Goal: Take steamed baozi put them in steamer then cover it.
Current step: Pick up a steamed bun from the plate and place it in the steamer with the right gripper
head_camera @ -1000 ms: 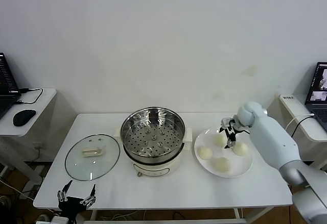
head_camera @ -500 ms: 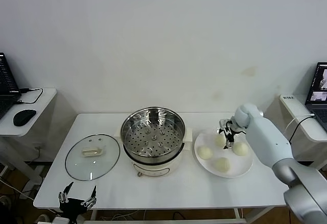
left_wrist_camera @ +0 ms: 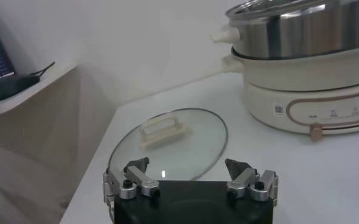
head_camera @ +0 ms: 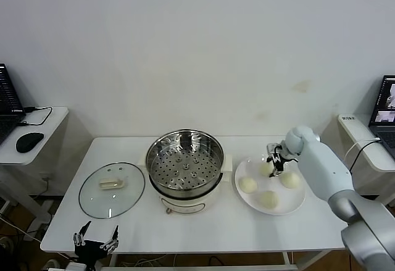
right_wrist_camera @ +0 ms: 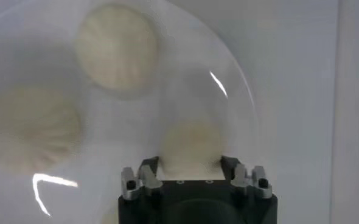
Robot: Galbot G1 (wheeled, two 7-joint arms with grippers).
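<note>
Four pale baozi lie on a white plate (head_camera: 298, 202) to the right of the steamer (head_camera: 185, 160), a steel pot with a perforated tray on a cream base. My right gripper (head_camera: 276, 162) is down over the far baozi (head_camera: 265, 169), fingers closed against its two sides; in the right wrist view the gripper (right_wrist_camera: 188, 164) holds this bun (right_wrist_camera: 188, 141) while it rests on the plate. The other three buns (head_camera: 247, 185) (head_camera: 290, 179) (head_camera: 268, 199) lie free. The glass cover (head_camera: 112, 189) lies flat to the left of the steamer. My left gripper (head_camera: 94, 240) is open and empty at the front left table edge.
A side table with a mouse (head_camera: 29, 141) and a laptop stands at the far left. Another laptop (head_camera: 386, 107) sits on a stand at the far right. In the left wrist view the cover (left_wrist_camera: 167, 143) and the steamer (left_wrist_camera: 307, 67) lie ahead of the left gripper (left_wrist_camera: 187, 167).
My right gripper has settled a little lower over the far baozi and its fingers have come in against it. The left gripper has dropped slightly at the table edge.
</note>
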